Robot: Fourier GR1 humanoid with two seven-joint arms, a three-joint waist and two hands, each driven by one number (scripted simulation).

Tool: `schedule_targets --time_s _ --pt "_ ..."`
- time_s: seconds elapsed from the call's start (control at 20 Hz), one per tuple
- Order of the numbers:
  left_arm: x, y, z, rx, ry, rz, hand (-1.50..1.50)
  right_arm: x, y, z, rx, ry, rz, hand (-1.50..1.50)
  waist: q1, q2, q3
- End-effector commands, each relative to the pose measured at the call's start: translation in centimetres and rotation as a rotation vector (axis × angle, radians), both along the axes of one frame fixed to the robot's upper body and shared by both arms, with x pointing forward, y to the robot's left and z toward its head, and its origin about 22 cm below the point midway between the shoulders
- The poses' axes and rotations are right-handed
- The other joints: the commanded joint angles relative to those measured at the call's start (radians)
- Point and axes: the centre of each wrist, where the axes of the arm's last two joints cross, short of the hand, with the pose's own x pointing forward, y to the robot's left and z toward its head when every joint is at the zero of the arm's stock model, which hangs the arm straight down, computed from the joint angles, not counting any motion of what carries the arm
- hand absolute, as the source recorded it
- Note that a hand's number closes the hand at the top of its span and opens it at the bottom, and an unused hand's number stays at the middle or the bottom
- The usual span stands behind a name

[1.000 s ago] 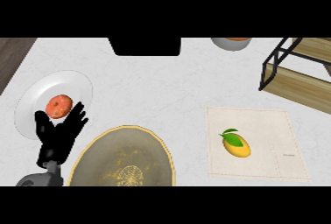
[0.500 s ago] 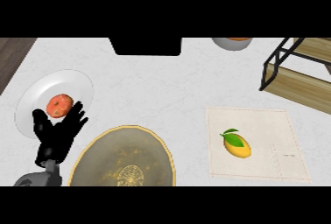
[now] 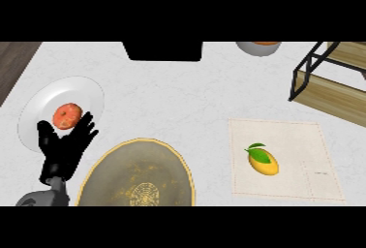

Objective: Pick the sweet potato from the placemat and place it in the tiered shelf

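My left hand shows at the lower left of the head view, fingers straight and released, pointing up, holding nothing. It's resting over the lower edge of a white plate; fingertips just below a reddish round fruit lying on that plate. Can't tell if they touch it. Right hand not visible anywhere.

Placemat lies on the tabletop at right, pale cloth, roughly square. On it, left of centre: a yellow-orange item with a green leaf on top. It looks more like a mango than a sweet potato, but it's the only thing on the mat. It lies flat, long axis running diagonally from upper left to lower right in the view, well apart from my left hand.

Tiered shelf is at the upper right, black frame with wooden boards, cut off by the view's edge, above the placemat and apart from it.

A large gold-rimmed plate with a dark patterned centre sits lower centre, just beside my left hand's right side. A dark block is at the top centre, and a grey bowl with something orange in it is at the top, right of centre.
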Motion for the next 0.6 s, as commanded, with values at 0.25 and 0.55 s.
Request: schedule_targets --time_s 0.25,0.55 --pt "-0.6 0.6 -0.2 0.001 0.026 -0.012 0.00 2.2 0.4 -1.6 -0.010 -0.016 0.050 1.50 0.003 0.002 -0.002" --pt "-0.2 0.3 -1.9 -0.008 0.049 0.018 0.00 1.3 -0.9 -1.8 -0.072 0.036 0.061 1.50 -0.012 -0.001 -0.003"
